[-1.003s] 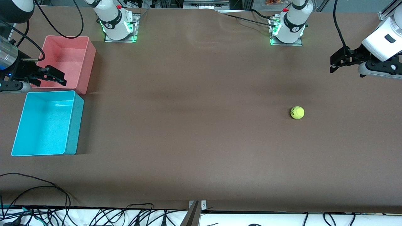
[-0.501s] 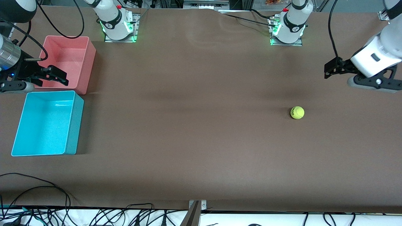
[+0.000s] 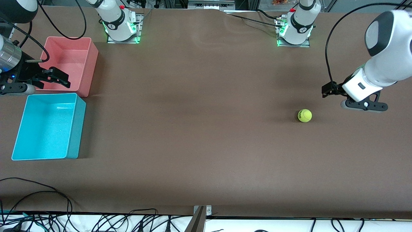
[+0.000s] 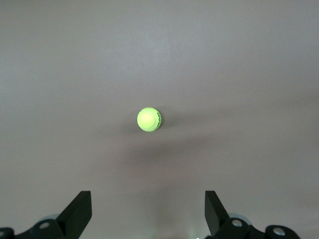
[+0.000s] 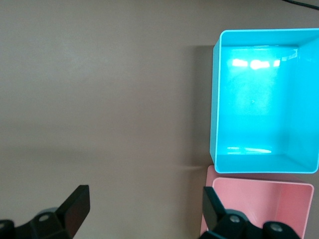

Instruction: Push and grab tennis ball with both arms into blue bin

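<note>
Bare brown counter (image 3: 199, 129) stretches between the small fuzzy yellow-green tennis ball (image 3: 304, 115) and the rectangular cyan-blue plastic bin (image 3: 48, 126); only the adjoining pink plastic bin (image 3: 72, 62) crowds its farther wall.

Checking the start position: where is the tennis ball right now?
The tennis ball sits on the bare table toward the left arm's end, close to the open left gripper and untouched by it.

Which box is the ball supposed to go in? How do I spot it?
Look at the right arm's end of the brown table, where two boxes sit side by side. The blue bin is the one nearer the front camera. It is bright cyan, while the pink bin beside it is pink.
</note>
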